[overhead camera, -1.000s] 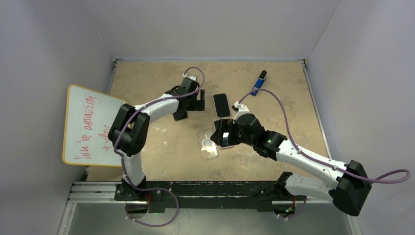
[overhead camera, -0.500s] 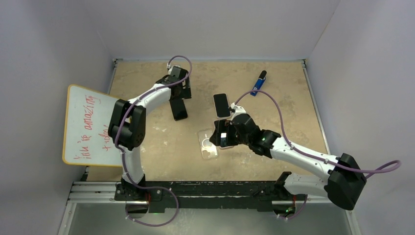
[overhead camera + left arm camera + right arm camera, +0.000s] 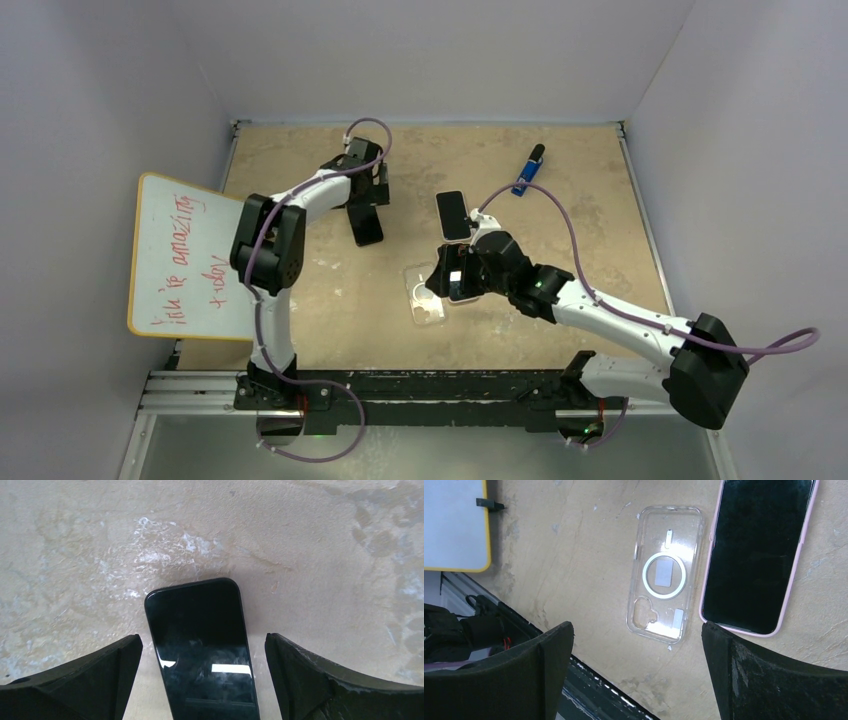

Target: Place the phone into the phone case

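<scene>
A clear phone case (image 3: 426,296) lies flat on the table, also in the right wrist view (image 3: 666,600). A pink-edged phone (image 3: 756,555) lies face up just right of it, partly under my right gripper in the top view (image 3: 463,287). My right gripper (image 3: 445,280) hovers open above the case's far half, holding nothing. A bare black phone (image 3: 366,228) lies at the left. My left gripper (image 3: 361,203) is open, its fingers on either side of that phone (image 3: 200,650), clear of its edges (image 3: 202,639).
Another black phone (image 3: 452,215) lies behind the case. A blue marker (image 3: 528,168) lies at the back right. A yellow-framed whiteboard (image 3: 185,255) overhangs the table's left edge. The table's metal front rail (image 3: 589,672) is close below the case.
My left gripper has swung left and back, from beside the middle phone to over the bare black phone. My right gripper has stayed almost still over the case.
</scene>
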{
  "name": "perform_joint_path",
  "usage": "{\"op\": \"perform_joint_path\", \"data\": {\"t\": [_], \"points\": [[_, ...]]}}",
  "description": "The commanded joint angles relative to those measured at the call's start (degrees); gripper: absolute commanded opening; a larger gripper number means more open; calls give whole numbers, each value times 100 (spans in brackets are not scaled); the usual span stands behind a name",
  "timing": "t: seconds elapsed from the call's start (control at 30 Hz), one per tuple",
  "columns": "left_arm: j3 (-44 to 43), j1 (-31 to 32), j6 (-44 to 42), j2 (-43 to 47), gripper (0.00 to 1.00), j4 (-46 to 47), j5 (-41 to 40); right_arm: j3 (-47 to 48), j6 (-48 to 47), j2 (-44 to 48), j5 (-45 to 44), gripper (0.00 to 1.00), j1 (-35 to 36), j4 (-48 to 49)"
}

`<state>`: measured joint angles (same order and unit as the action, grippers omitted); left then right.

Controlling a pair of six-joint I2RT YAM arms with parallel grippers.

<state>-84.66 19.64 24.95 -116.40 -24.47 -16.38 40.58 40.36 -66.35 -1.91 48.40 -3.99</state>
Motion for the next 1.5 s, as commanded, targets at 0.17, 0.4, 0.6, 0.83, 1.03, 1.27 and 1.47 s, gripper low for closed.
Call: {"op": "perform_joint_path", "data": {"t": [0.17,0.4,0.6,0.83,1.03,1.27,1.47], "points": [[-294,-21,179,-524,98,-120,3,106,-169,266,-2,97,-6,141],[-75,-15,132,-400,89,-219,178,73,-173,242,-73,97,-7,117],[269,-3,-96,-97,80,-395,337,-75,-54,311,-275,96,-7,326],[466,3,-265,16,70,-448,283,-174,111,377,-302,95,-6,549],[711,5,-201,308,58,-295,868,-256,505,260,-181,92,-6,796],[1634,15,206,1112,53,302,1590,-148,866,-171,106,87,-6,1241],[2329,-4,524,1697,48,755,2181,16,930,-877,307,75,-13,1968]]}}
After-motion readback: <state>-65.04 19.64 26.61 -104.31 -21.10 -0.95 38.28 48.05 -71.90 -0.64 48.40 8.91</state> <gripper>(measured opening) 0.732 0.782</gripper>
